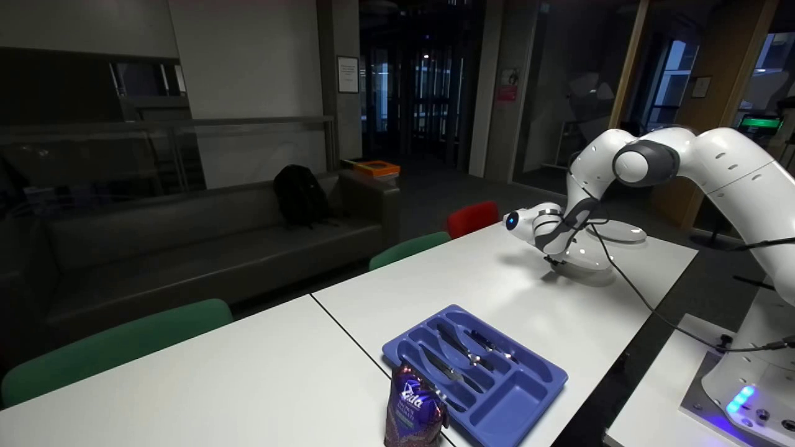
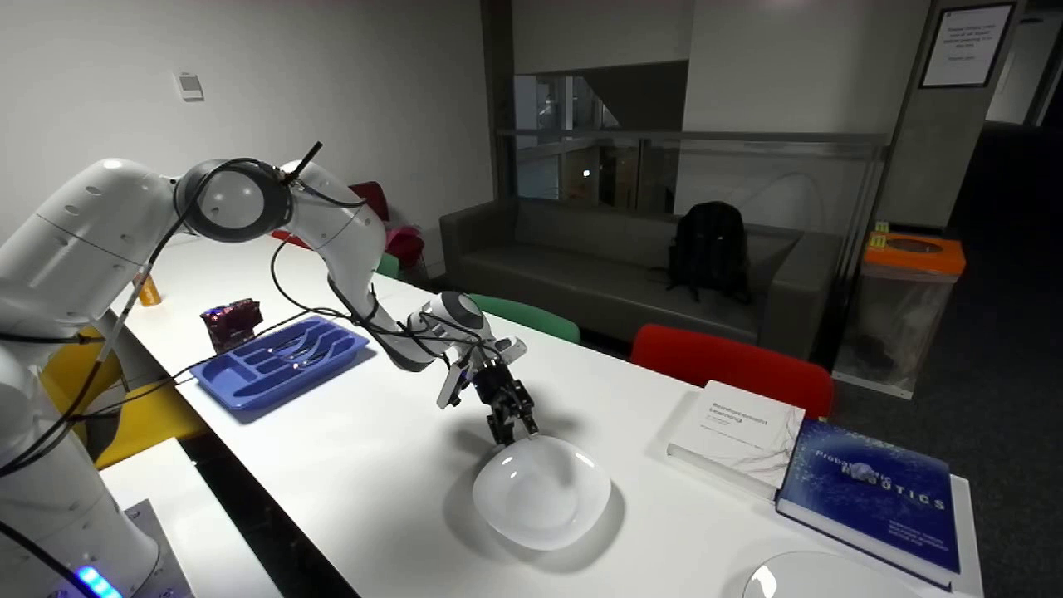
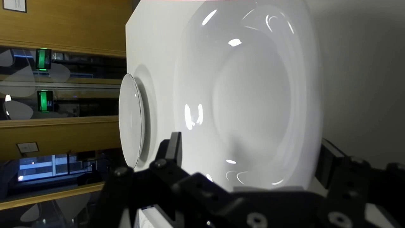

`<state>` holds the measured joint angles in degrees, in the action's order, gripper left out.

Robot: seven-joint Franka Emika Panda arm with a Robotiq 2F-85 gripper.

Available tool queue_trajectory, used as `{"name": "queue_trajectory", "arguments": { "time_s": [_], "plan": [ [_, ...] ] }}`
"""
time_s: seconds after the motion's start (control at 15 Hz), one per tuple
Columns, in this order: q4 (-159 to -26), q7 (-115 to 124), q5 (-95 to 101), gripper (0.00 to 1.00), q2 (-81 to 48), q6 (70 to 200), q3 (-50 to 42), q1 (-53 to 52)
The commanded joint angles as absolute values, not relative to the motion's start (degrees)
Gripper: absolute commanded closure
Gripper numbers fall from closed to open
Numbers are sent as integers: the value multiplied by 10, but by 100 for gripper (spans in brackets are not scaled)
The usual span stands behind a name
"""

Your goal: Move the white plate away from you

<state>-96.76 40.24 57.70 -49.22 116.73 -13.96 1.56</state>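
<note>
at left, cutlery (image 1: 456,341) is held in a compartmented blue tray (image 2: 282,390); next, the claw (image 2: 518,435) is spread wide at the left rim of the glossy, rounded white plate (image 2: 541,494), set left of thick books (image 2: 735,432) on the smooth white table (image 2: 399,465), backed by a dark sofa (image 2: 581,257).

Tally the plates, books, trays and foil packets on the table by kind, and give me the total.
Plates: 2 (bowl-rimmed white plate, flatter white plate)
Books: 2 (white book, blue book)
Trays: 1 (blue cutlery tray)
Foil packets: 1 (shiny purple packet)
Total: 6
</note>
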Motion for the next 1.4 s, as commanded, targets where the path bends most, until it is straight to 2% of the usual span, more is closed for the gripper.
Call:
{"name": "queue_trajectory", "arguments": {
  "time_s": [0.0, 1.2, 1.27, 1.33],
  "plan": [
    [-956, 390, 588, 0, -496, 1161, -138, 21],
    [-969, 390, 588, 0, -491, 1213, -140, 40],
    [-968, 389, 587, 9, -492, 1213, -140, 41],
    [-967, 386, 586, 26, -492, 1214, -139, 41]
  ]
}}
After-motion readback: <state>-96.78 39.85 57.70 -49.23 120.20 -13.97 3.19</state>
